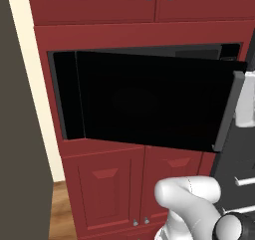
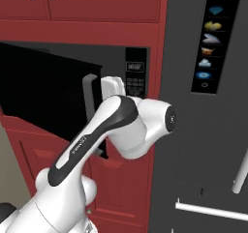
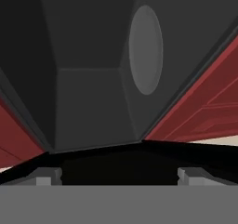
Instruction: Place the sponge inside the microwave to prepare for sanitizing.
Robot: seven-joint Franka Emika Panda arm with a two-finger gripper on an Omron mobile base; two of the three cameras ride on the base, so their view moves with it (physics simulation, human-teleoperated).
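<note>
1. The microwave [image 1: 149, 99] is sitting in the red cabinets [image 1: 99, 10], and its big black door [image 1: 149, 102] is hanging open.
2. Its grey inside [image 3: 88, 56] and round plate [image 3: 146, 49] are showing.
3. The gripper [image 3: 119, 175] is facing inside, fingers [image 3: 44, 179] spread wide, holding nothing.

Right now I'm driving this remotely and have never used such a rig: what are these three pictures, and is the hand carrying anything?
You are watching a white robot arm with dark joints on a driving base. Two pictures look forward from the base, behind the arm to its left and right. Both show the wide red-framed microwave with its black glass door swung open. The third looks along the hand, rolled sideways, into the grey cavity with its round turntable. The two small dark fingers stand wide apart with nothing between them.
</note>
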